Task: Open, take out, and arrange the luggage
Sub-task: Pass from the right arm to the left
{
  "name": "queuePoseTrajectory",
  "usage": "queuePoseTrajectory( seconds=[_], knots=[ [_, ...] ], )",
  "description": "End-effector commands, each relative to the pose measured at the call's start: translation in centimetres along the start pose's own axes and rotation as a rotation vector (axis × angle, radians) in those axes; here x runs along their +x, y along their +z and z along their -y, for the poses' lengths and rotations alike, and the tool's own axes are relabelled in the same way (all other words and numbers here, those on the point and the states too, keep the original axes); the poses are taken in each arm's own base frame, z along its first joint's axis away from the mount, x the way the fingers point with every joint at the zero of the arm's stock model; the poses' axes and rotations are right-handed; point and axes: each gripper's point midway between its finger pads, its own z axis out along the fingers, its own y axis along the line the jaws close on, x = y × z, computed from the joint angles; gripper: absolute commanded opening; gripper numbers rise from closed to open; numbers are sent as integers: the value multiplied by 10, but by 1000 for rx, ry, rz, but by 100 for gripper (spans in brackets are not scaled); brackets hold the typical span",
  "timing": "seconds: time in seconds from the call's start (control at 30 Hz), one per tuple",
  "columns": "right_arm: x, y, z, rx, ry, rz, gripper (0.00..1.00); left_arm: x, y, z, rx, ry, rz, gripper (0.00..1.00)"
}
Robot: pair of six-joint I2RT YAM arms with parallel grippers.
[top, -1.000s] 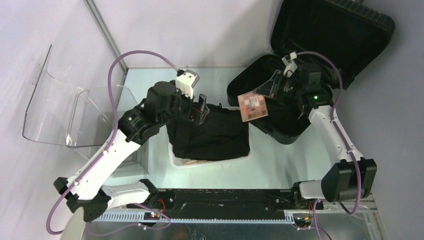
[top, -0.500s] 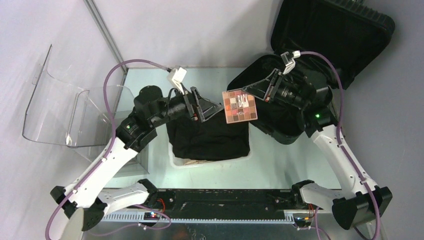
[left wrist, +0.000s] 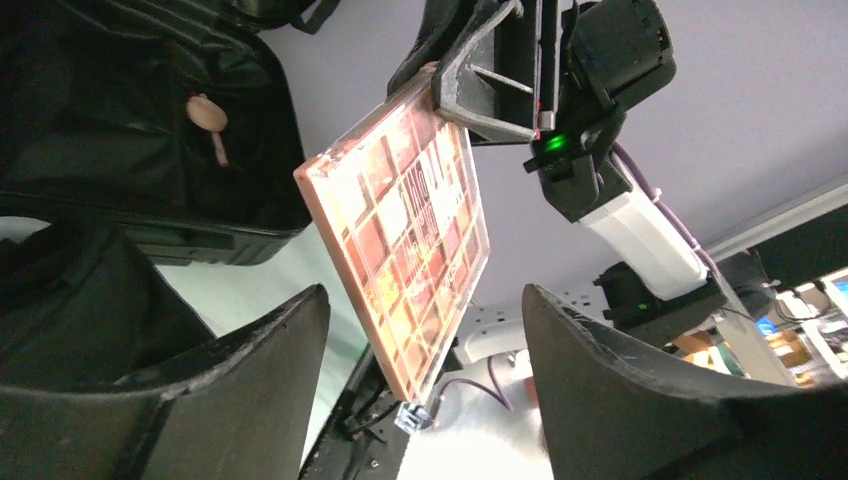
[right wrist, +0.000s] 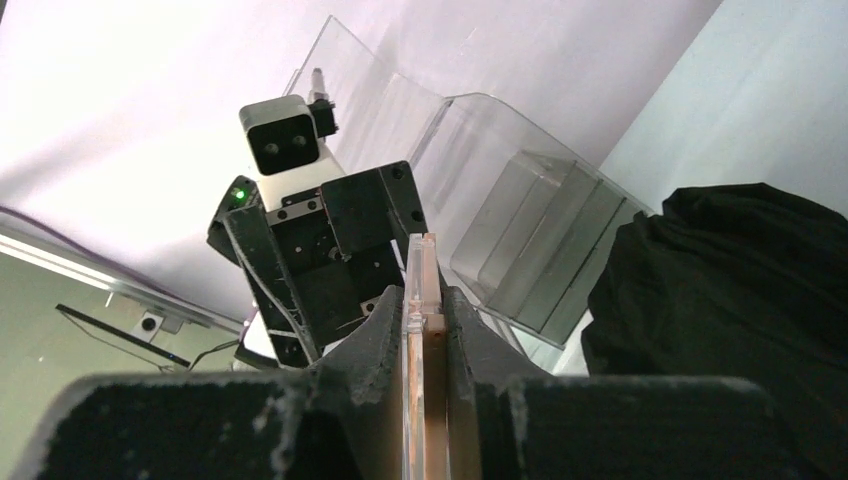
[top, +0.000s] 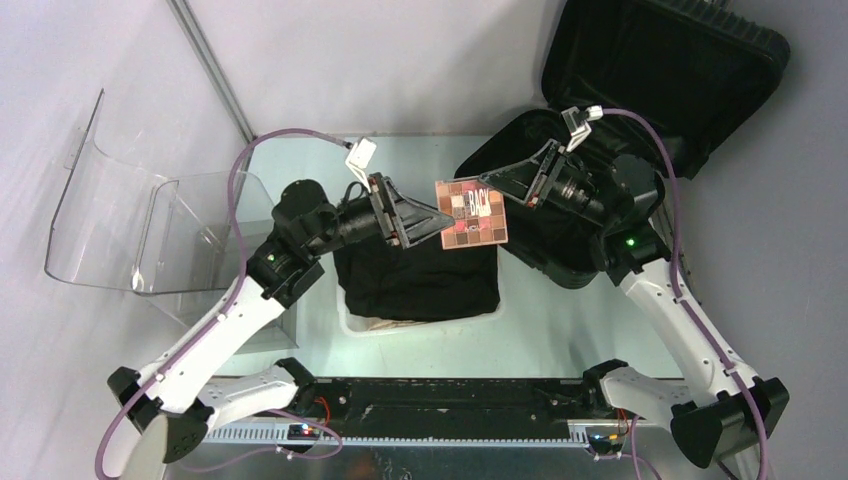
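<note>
Looking down on this, we've got the right end effector (top: 503,187) clamped on one edge of a flat, clear-cased eyeshadow palette (top: 472,213) of pink and brown squares. It's held in mid-air over the black folded garment (top: 420,275) in the white plastic basket (top: 350,322). Our left end effector (top: 441,219) is spread wide, its fingers (left wrist: 230,400) straddling the palette's opposite edge with gaps on both sides. The big black hard-shell luggage (top: 700,70) sits open at the back right corner of the surface (top: 560,330), lid up against the wall.
</note>
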Motion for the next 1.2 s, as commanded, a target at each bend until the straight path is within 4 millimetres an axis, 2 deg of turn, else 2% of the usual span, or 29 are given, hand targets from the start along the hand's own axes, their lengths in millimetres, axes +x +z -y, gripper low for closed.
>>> queuePoseTrajectory(
  seconds=[0.0, 0.37, 0.53, 0.6, 0.67, 0.7, 0.73, 0.77, 0.8, 0.83, 0.87, 0.9, 0.93, 1.03, 1.17],
  knots=[
    [-3, -3, -30, -83, -32, 23, 0, -8, -1, 24, 121, 2, 28, 74],
    [10, -5, -25, -67, -31, -33, 0, -18, -1, 37, 194, -11, 84, 4],
    [18, -18, -15, -9, -74, -56, 9, -28, -7, 59, 286, -5, 115, 0],
    [16, -27, -17, 3, -93, -37, 15, -28, -6, 59, 291, -16, 115, 0],
    [11, -35, -15, 20, -98, -6, 27, -28, -4, 62, 307, -32, 103, 0],
    [6, -38, -13, 32, -102, 13, 39, -28, -4, 64, 317, -53, 95, 0],
    [5, -42, -13, 43, -105, 28, 46, -30, -5, 67, 331, -55, 102, 0],
    [2, -46, -9, 64, -104, 43, 59, -30, -5, 67, 331, -65, 103, 0],
    [3, -51, -7, 85, -90, 45, 65, -31, -7, 68, 330, -66, 112, 0],
    [-1, -55, -4, 103, -89, 58, 76, -32, -8, 68, 322, -60, 116, 0],
    [1, -61, -2, 122, -81, 60, 83, -31, -9, 64, 290, -66, 119, 0],
    [-3, -66, 1, 142, -91, 75, 95, -28, -9, 57, 245, -60, 102, 0],
    [-2, -71, 2, 159, -94, 84, 99, -29, -11, 53, 216, -34, 112, 0],
    [-11, -84, 10, 229, -155, 150, 100, -22, -17, 37, 98, -18, 79, 0],
    [-16, -89, 0, 221, -256, 181, 99, -22, -31, 15, -81, 50, 70, 0]
  ],
)
